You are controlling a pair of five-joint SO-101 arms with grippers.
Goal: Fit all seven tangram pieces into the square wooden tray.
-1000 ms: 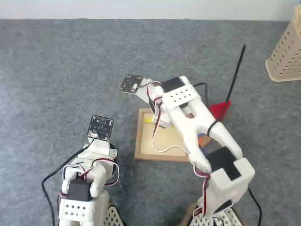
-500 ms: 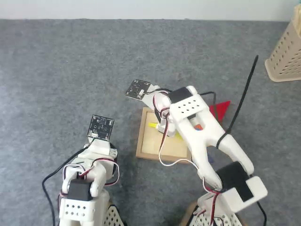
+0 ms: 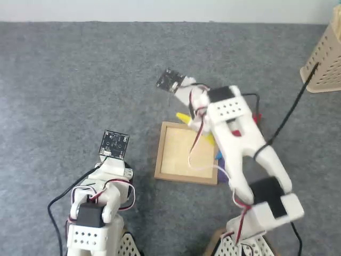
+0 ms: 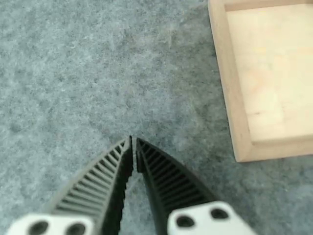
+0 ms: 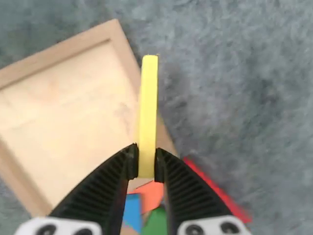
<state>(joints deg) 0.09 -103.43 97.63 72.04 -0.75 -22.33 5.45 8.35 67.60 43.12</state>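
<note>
High view: square wooden tray (image 3: 159, 154) mid-desk, its floor bare wood with no piece lying flat in it. Grey felt-like desk (image 3: 80, 69) all round. Right arm (image 3: 240, 144) stretches from the near right across the tray's right side, with a yellow piece (image 3: 184, 116) showing at its tip, just past the tray's far rim. Blue piece (image 3: 219, 157) tucked against the tray's right rim, under the arm. Red piece (image 3: 258, 117) lies on the desk to the right of the arm. Left arm (image 3: 104, 184) sits near left, well apart from the tray. Cream slotted basket (image 3: 322, 58) at the far right edge; contents cannot be told. Left wrist view: left gripper (image 4: 133, 145) with fingers pressed together, nothing between them, over bare desk; tray corner (image 4: 234, 117) just beside, inside unoccupied. Right wrist view: right gripper (image 5: 145, 157) clamped on the yellow piece (image 5: 148, 103), held on edge and off the tray, above the tray's rim near a corner. Tray floor (image 5: 63, 107) bare. Beyond that corner, on the desk: red piece (image 5: 215, 188), orange piece (image 5: 149, 191), blue piece (image 5: 132, 215), green piece (image 5: 157, 221), bunched close together, outside the tray.
</note>
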